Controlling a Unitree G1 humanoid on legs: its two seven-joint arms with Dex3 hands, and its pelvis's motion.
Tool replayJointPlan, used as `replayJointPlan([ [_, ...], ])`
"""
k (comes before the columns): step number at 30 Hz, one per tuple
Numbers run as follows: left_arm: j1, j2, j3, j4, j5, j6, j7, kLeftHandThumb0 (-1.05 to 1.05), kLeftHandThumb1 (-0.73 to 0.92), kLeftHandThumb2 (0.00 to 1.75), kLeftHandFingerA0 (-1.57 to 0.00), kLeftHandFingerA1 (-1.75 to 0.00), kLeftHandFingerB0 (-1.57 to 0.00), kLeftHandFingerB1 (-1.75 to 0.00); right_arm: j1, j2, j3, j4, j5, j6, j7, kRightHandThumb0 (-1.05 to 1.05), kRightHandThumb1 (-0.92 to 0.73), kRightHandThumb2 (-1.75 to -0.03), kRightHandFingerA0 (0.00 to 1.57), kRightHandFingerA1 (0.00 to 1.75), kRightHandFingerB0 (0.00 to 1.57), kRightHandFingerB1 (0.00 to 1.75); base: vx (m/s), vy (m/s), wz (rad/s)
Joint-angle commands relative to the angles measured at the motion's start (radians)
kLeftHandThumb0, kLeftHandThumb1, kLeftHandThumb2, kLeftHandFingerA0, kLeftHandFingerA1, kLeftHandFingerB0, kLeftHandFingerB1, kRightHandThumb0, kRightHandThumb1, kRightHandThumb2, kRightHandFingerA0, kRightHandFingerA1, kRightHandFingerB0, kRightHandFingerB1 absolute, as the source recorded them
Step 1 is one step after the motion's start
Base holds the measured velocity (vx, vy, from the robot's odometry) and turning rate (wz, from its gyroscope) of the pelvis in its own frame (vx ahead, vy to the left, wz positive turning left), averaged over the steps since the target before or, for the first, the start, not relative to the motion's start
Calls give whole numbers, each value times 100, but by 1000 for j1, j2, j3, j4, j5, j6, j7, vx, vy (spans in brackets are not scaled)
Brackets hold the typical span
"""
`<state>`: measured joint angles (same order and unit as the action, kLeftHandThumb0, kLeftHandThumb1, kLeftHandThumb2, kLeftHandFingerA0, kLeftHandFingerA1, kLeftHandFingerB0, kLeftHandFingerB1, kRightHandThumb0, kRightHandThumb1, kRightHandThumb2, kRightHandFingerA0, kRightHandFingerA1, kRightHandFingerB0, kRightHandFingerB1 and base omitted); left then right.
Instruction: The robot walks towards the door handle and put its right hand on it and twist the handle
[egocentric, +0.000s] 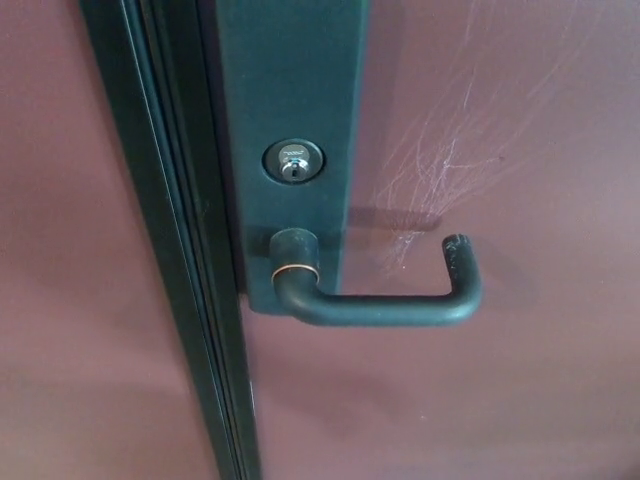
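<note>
A dark green lever door handle (380, 308) juts from a dark green lock plate (290, 100) on a reddish-brown door (520, 390). The lever runs level to the right and its tip bends back up toward the door. A thin brass ring circles the handle's neck at the plate. Above it sits a round silver keyhole cylinder (293, 161). Neither of my hands shows in the head view.
The dark door edge and frame strip (185, 250) run top to bottom left of the plate. More reddish-brown panel (70, 300) lies left of that strip. Pale scratches (450, 150) mark the door right of the keyhole.
</note>
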<state>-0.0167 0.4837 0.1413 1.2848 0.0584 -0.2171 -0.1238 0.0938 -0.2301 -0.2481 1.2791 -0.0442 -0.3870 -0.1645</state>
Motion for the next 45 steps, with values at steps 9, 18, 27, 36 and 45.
replayJointPlan([
  [9,-9,-2,-7,-17,2,-8,-24,-19,63,58,-63,-52,-48,-42,216,-57,-201,-366,265,-175,324,-37,-57,-57,51,41,40,34,0,0,0],
  [18,-13,-6,-5,-18,0,-5,-19,-19,63,58,-63,-52,-48,-42,337,-89,-338,-844,433,36,381,-42,-47,-70,47,50,36,43,0,0,0],
  [27,-14,-5,-4,-17,-2,-2,-21,-19,63,58,-63,-52,-48,-42,407,-219,-434,-1232,526,175,438,-38,-56,-57,50,43,43,36,0,0,0],
  [36,-17,-2,-10,-13,5,-2,-24,-19,63,58,-64,-53,-48,-42,384,-372,-488,-1484,633,332,485,-55,-56,-57,48,61,39,41,0,0,0],
  [45,-23,-5,-5,-11,-3,4,-31,-19,63,58,-65,-53,-48,-42,314,-551,-542,-1712,761,454,530,-54,-54,-56,51,65,44,44,0,0,0],
])
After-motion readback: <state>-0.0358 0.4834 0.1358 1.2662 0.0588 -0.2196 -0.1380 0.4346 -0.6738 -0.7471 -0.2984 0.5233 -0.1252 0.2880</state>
